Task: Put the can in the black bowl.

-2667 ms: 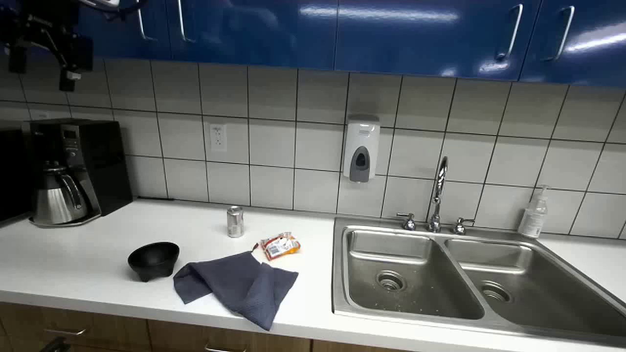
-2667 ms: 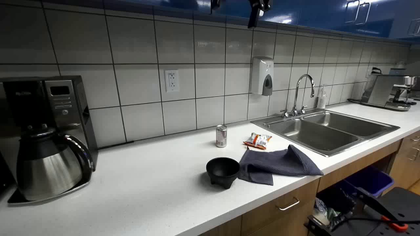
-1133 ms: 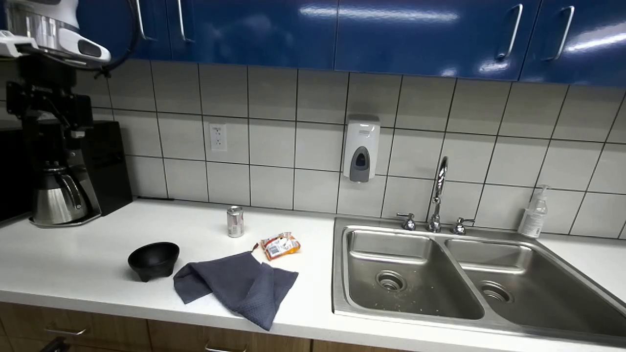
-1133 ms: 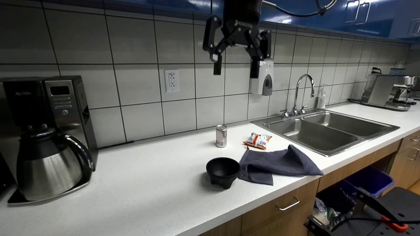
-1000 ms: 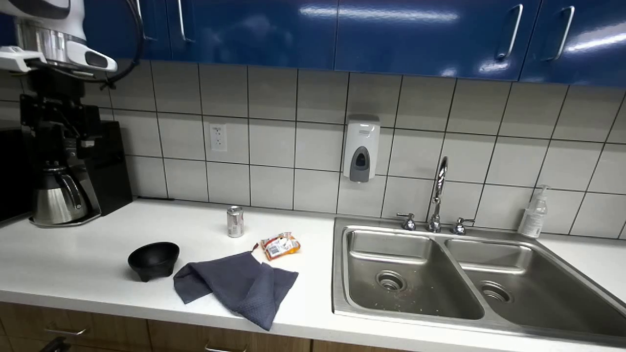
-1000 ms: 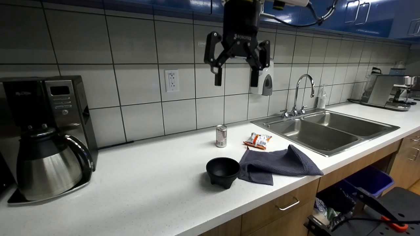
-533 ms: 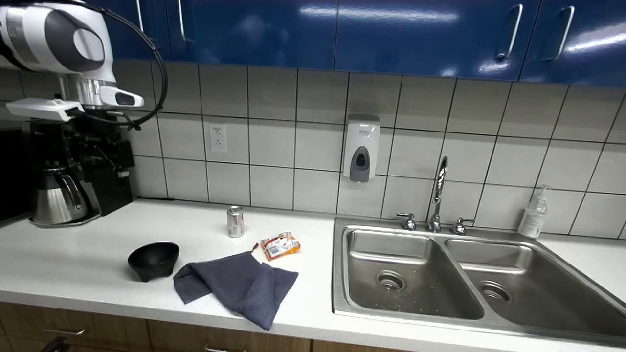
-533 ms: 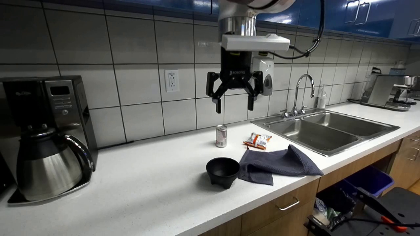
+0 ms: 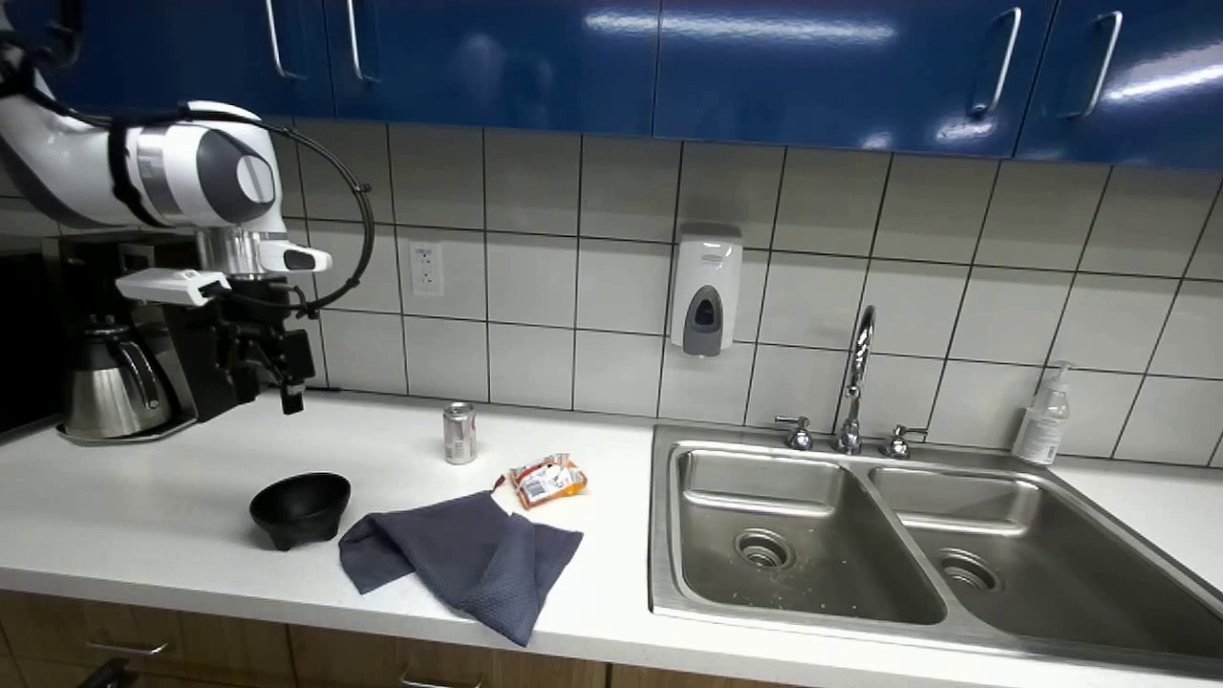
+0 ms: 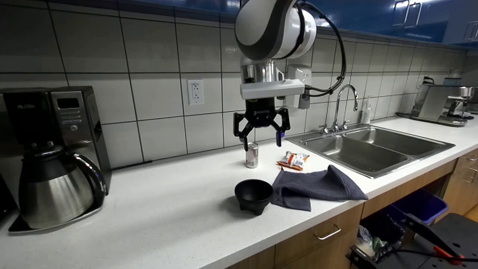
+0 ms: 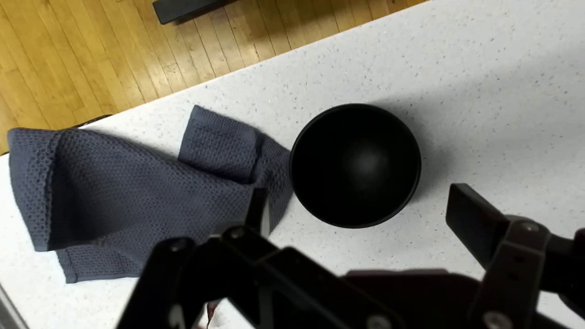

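can [image 9: 460,435] just standing on the table [image 9: 162,516]

in an exterior view it's upright at 2 o'clock from the black bowl [image 9: 301,511], with an orange-and-white packet [image 9: 547,480] near it at 4 o'clock. in an exterior view the claw [image 10: 262,143] hangs around the can's 1 o'clock, spread pretty wide, holding nothing. wrist view: black bowl's between the claw's tips, dark cloth [image 11: 141,196] just beside it at 9 o'clock.

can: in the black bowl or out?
Out. In both exterior views the can stands upright on the counter, apart from the black bowl; the wrist view looks down into the bowl and shows no can there.
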Robot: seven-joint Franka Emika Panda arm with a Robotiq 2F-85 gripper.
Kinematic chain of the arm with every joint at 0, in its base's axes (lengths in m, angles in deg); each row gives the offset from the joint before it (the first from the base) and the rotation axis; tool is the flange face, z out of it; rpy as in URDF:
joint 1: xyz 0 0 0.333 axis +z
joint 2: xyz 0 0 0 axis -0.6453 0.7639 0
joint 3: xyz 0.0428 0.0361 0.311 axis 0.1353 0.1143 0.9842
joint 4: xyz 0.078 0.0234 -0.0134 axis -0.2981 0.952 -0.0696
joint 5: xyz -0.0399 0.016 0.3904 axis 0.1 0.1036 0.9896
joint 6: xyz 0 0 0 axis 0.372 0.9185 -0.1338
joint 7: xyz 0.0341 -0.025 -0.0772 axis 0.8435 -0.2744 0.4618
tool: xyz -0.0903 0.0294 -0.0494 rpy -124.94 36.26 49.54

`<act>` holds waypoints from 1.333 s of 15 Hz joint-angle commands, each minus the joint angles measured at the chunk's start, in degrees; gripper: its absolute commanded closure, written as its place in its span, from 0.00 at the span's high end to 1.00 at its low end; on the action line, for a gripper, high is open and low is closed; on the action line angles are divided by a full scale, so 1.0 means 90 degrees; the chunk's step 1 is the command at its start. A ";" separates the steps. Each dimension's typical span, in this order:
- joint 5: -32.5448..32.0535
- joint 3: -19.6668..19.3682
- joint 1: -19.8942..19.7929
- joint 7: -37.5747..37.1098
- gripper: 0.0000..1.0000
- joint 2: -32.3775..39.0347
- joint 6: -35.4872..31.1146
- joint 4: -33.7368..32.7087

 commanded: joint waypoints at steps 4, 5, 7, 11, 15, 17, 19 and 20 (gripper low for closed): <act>-0.0190 -0.0582 0.0322 -0.0448 1.00 0.1482 0.0088 -0.1399; -0.0173 -0.0665 0.0368 -0.0452 1.00 0.1635 0.0109 -0.1583; -0.0145 -0.0823 0.0432 -0.0459 1.00 0.1943 0.0119 -0.1959; -0.0075 -0.1118 0.0493 -0.0529 1.00 0.2507 0.0168 -0.2679; 0.0036 -0.1362 0.0444 -0.0596 1.00 0.3043 0.0272 -0.3350; 0.0092 -0.1483 0.0401 -0.0646 1.00 0.3300 0.0316 -0.3672; 0.0148 -0.1591 0.0370 -0.0696 1.00 0.3547 0.0349 -0.3972; 0.0180 -0.1638 0.0353 -0.0723 1.00 0.3679 0.0362 -0.4129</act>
